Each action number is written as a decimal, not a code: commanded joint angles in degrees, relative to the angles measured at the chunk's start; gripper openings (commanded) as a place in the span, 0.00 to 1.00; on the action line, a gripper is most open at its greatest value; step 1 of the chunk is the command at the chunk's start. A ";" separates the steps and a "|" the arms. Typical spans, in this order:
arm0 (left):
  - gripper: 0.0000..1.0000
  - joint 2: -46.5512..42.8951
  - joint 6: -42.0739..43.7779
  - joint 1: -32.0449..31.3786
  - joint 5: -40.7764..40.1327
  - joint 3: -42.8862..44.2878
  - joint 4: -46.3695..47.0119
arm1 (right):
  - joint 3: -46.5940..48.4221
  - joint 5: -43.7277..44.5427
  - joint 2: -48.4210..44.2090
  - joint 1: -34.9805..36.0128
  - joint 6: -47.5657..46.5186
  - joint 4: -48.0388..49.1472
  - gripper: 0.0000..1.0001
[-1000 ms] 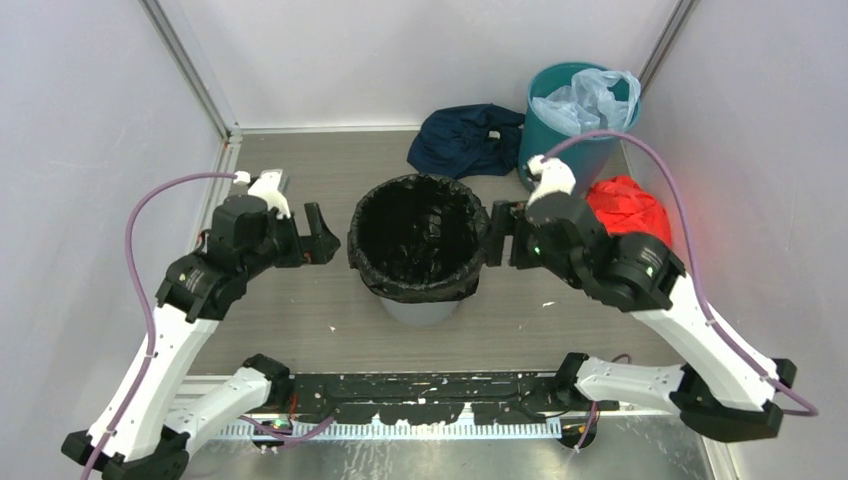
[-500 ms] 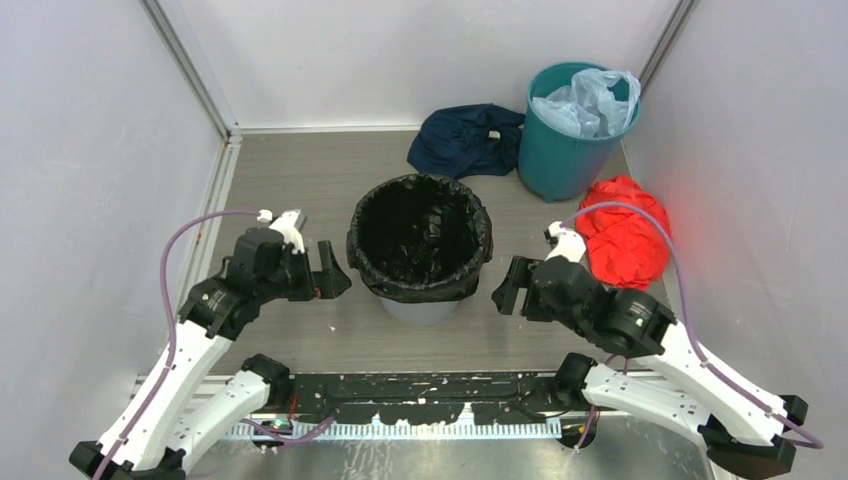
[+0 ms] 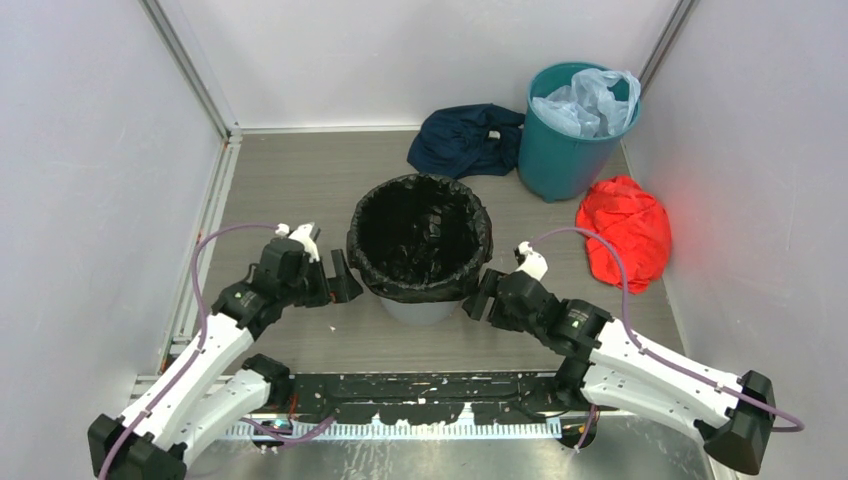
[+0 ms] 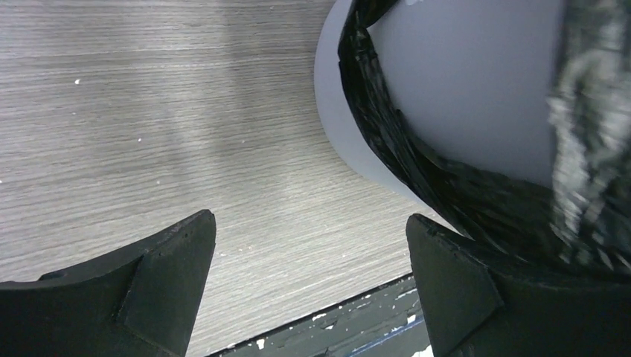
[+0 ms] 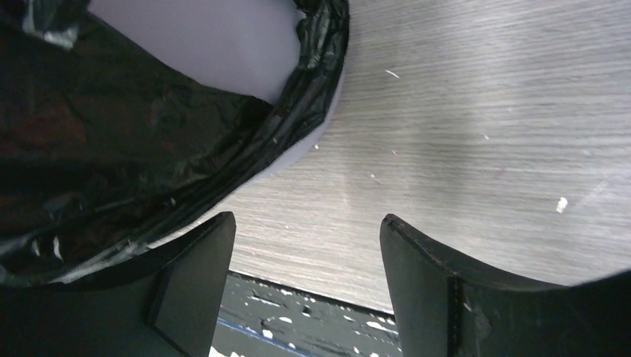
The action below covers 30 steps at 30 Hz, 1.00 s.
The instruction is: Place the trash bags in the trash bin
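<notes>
The glossy black trash bag (image 3: pixel 420 235) lines the light grey trash bin (image 3: pixel 420 310), its edge folded over the rim and hanging down the sides. The bin stands upright mid-table. My left gripper (image 3: pixel 340 282) is open and empty, low beside the bin's left side. My right gripper (image 3: pixel 483 298) is open and empty, low beside the bin's right side. In the left wrist view the bag (image 4: pixel 417 171) and grey wall (image 4: pixel 461 82) fill the upper right. In the right wrist view the bag (image 5: pixel 111 156) and the bin's wall (image 5: pixel 201 37) sit upper left.
A teal bin (image 3: pixel 570 140) holding a pale blue plastic bag (image 3: pixel 590 100) stands at the back right. A dark navy cloth (image 3: pixel 465 140) lies beside it. A red cloth bundle (image 3: pixel 625 230) lies at right. The black base rail (image 3: pixel 420 385) runs along the near edge.
Both arms have pulled back toward the near edge and dropped lower beside the bin. Both grippers stay open. The bag and bin have not moved.
</notes>
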 commanded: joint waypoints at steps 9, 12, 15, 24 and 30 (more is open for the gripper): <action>1.00 9.83 -3.20 0.21 -2.87 -4.09 22.33 | -5.17 0.05 7.06 -3.72 0.28 26.42 0.70; 1.00 13.04 -3.55 0.21 -3.21 -3.92 25.01 | -6.44 -3.43 10.85 -6.52 0.30 32.10 0.70; 0.99 16.04 -3.66 0.21 -4.16 -3.25 27.56 | -6.77 -6.93 14.70 -9.32 -0.19 37.05 0.69; 1.00 26.10 -1.90 0.21 -6.74 3.10 30.16 | -1.97 -14.87 20.59 -16.75 -6.64 37.71 0.70; 1.00 26.61 -1.71 0.21 -6.44 6.51 24.46 | 3.60 -19.20 16.21 -17.96 -10.25 19.18 0.70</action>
